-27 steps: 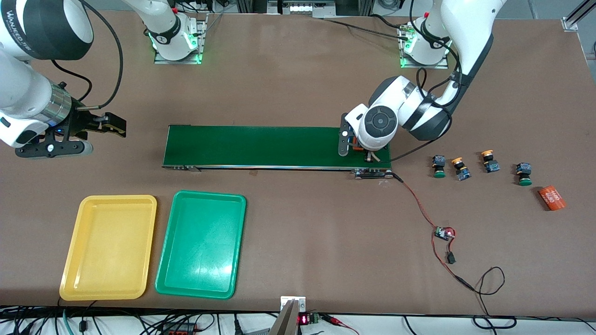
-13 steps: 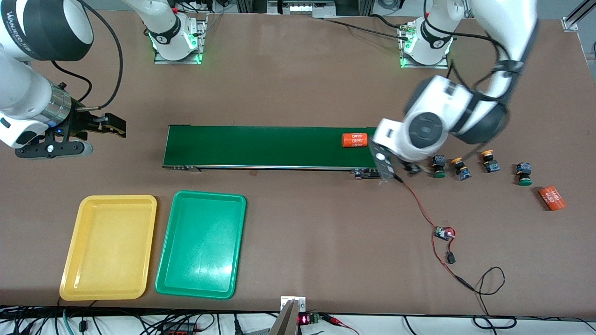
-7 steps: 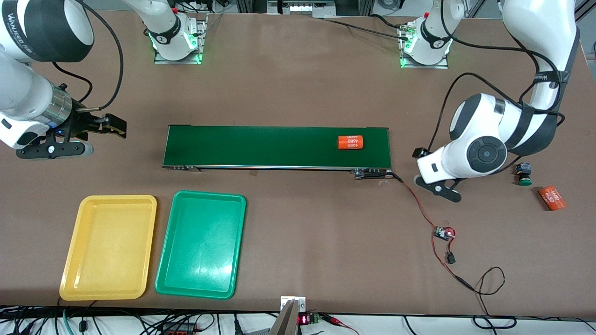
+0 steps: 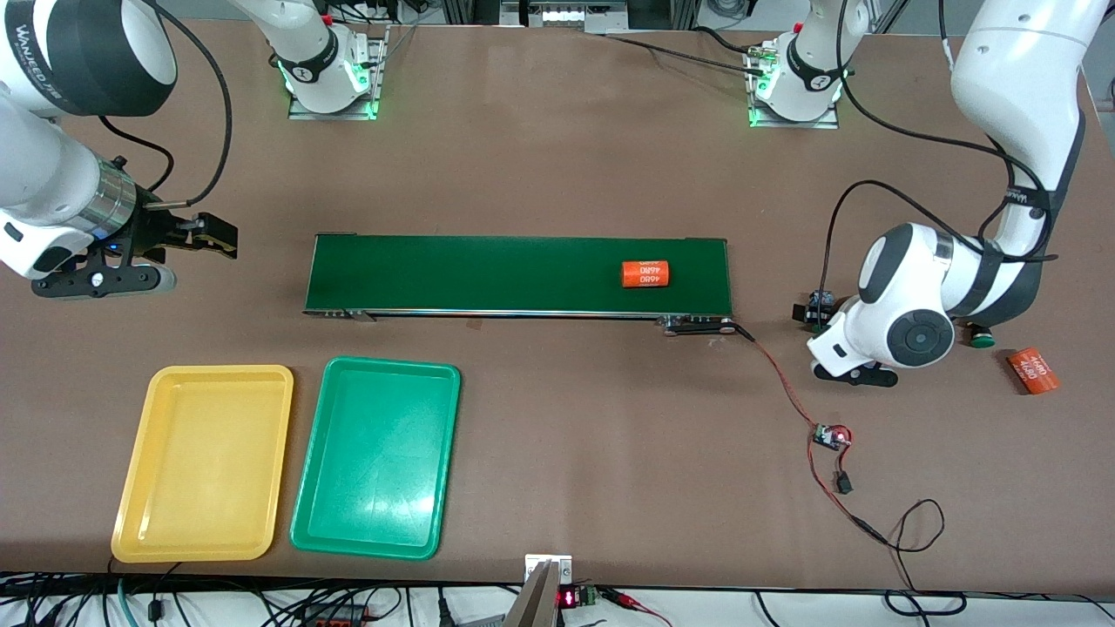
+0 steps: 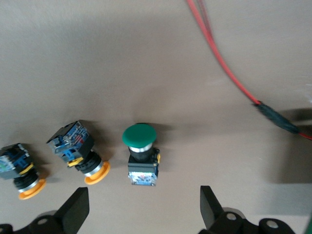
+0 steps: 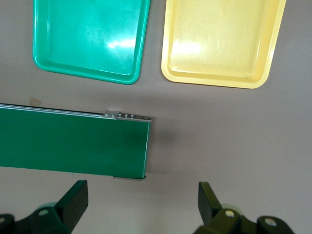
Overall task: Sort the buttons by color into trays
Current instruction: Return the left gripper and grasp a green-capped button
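Observation:
Three buttons show in the left wrist view: one with a green cap (image 5: 140, 153) and two with yellow-orange caps (image 5: 78, 152) (image 5: 19, 169), all lying on the table. My left gripper (image 5: 144, 209) hangs open and empty over the table just beside the green-capped one. In the front view it (image 4: 856, 374) covers most of the row, and one more green-capped button (image 4: 983, 340) peeks out by the wrist. The yellow tray (image 4: 205, 461) and green tray (image 4: 376, 457) lie empty near the front edge. My right gripper (image 4: 100, 280) waits open off the belt's end.
A long dark-green conveyor belt (image 4: 488, 274) crosses the table's middle with an orange cylinder (image 4: 645, 274) lying on it. A second orange cylinder (image 4: 1032, 370) lies at the left arm's end. A red wire (image 4: 788, 392) runs from the belt to a small circuit board (image 4: 830, 435).
My left arm left the belt and swung over the row of buttons. The orange cylinder it uncovered has drifted along the belt toward the right arm's end. The right arm stayed still.

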